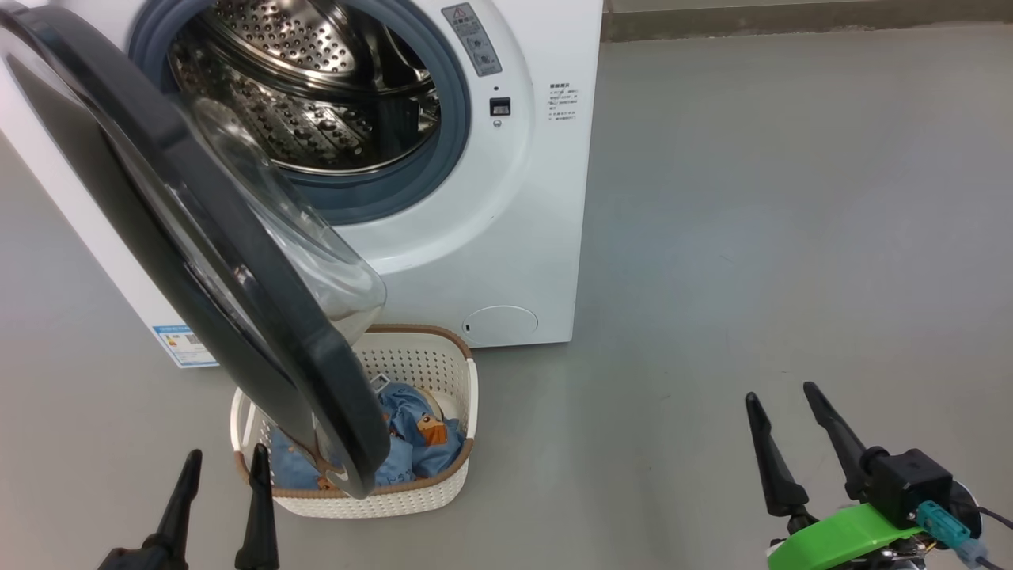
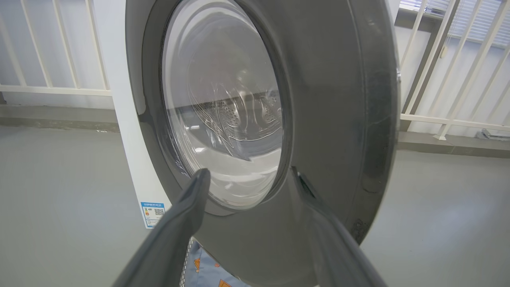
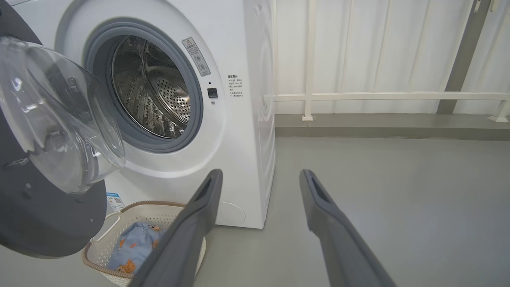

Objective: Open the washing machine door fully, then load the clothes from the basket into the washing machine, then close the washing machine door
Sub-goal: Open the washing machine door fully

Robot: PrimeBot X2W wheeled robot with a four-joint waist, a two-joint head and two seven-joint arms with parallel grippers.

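**Washing machine door (image 1: 214, 237) hangs open over the basket (image 1: 411, 499)**

Hinged on the robot's left side of the washing machine (image 1: 506, 237), the door stands out from the white front at a wide angle. Its glass bowl bulges toward the right and its glossy black rim runs down toward the camera. The mouth behind it is uncovered, showing the grey gasket (image 1: 451, 142) and the perforated steel drum (image 1: 316, 95).

In the head view the door's lower rim overlaps the basket, which sits on the grey floor (image 1: 752, 237) just in front of the machine, below the drum opening. The rim covers the basket's left and near part. The clothes (image 1: 419, 443), blue fabric with orange-brown print, lie bunched inside, showing to the right of the rim.

The left gripper (image 1: 227, 453) is low at the basket's near left corner with its fingers spread and nothing between them. In the left wrist view the door's outer face stands directly ahead of those fingers, with a strip of printed fabric showing beneath its lower edge. The right gripper (image 1: 779, 391) is well off to the right over bare floor, jaws apart and empty. The right wrist view looks past its fingers to the machine's corner and the basket.

Low on the machine front are a round filter cap (image 1: 500, 323) and a small blue sticker (image 1: 186, 346). A white railing (image 3: 358, 95) runs behind.
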